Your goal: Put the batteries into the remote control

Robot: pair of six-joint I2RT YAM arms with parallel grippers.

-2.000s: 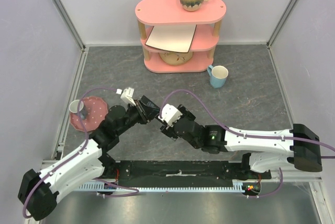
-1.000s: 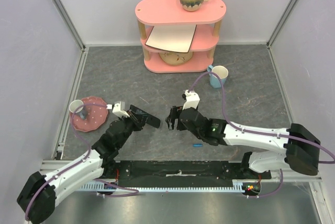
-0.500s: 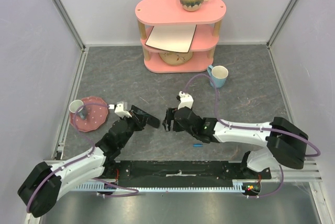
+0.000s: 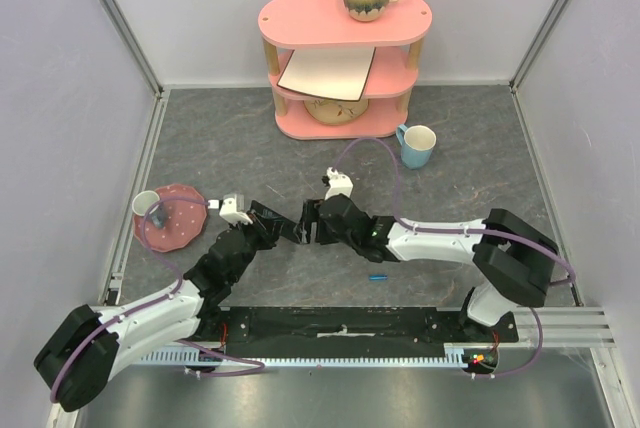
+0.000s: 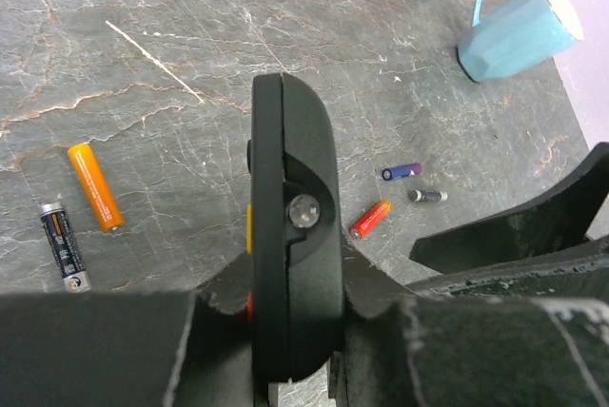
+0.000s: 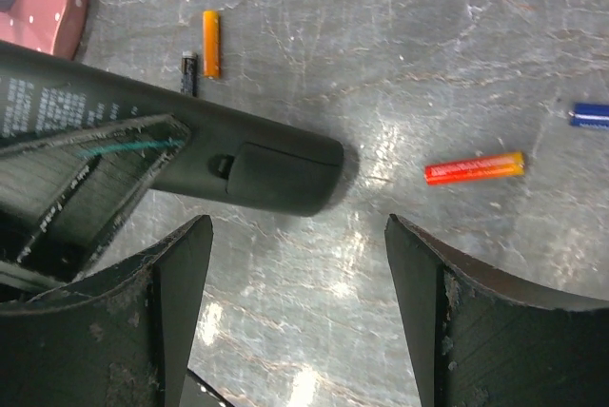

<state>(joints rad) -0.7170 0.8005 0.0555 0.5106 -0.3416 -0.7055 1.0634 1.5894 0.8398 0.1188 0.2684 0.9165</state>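
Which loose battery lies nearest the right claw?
The red-orange battery, alone just past the right claw; the orange battery and black battery lie beyond the remote, the blue-purple battery at the view's edge.

Grey marbled table carries pink shelf, blue mug, pink plate, batteries.

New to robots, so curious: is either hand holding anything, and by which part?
Left hand grips the remote control by its wrist-side end. Right hand is open, holding nothing.

The remote bars the upper left ahead of the right hand's spread fingers; bare desk opens rightward, save one red and one blue battery.
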